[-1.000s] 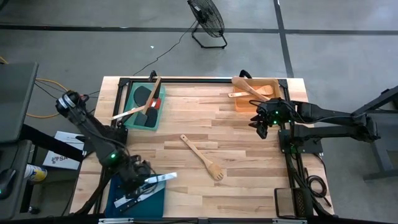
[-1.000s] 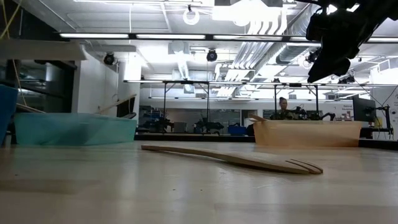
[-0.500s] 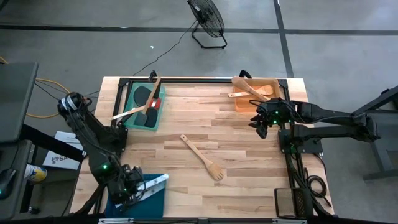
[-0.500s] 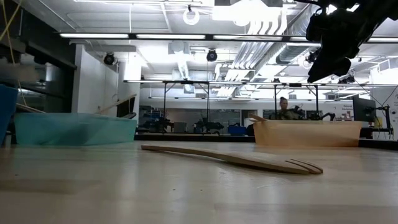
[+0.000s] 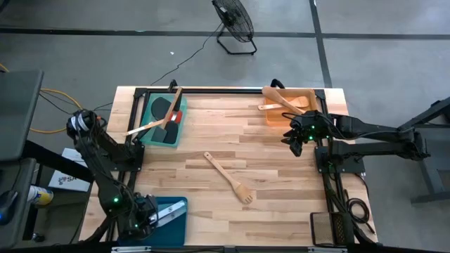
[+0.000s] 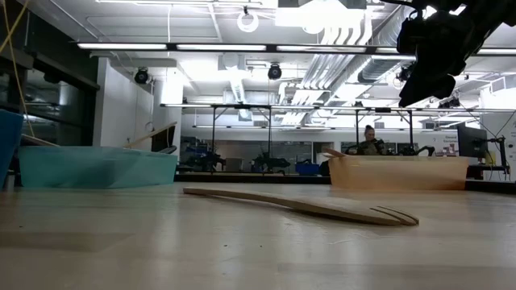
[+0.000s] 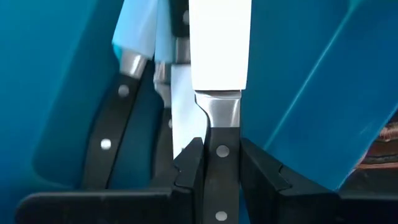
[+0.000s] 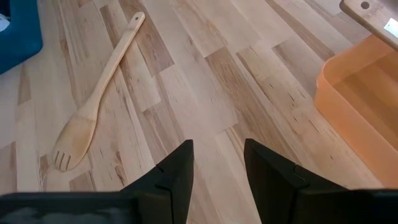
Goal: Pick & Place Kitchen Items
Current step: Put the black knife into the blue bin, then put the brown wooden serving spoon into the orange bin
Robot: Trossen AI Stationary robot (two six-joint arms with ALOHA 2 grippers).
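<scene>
Knife now lower, moved into blue tray at table's front-left corner; left gripper descended with it, fingers clamped on black handle. Three more knives beneath. Risk: blade landing crosswise, snagging on release. Wooden slotted spoon mid-table, untouched. Right gripper hovers near orange tray, fingers apart, empty.

I see a wooden tabletop with three trays: teal far-left, orange far-right, blue near-left. Floor fan beyond.
</scene>
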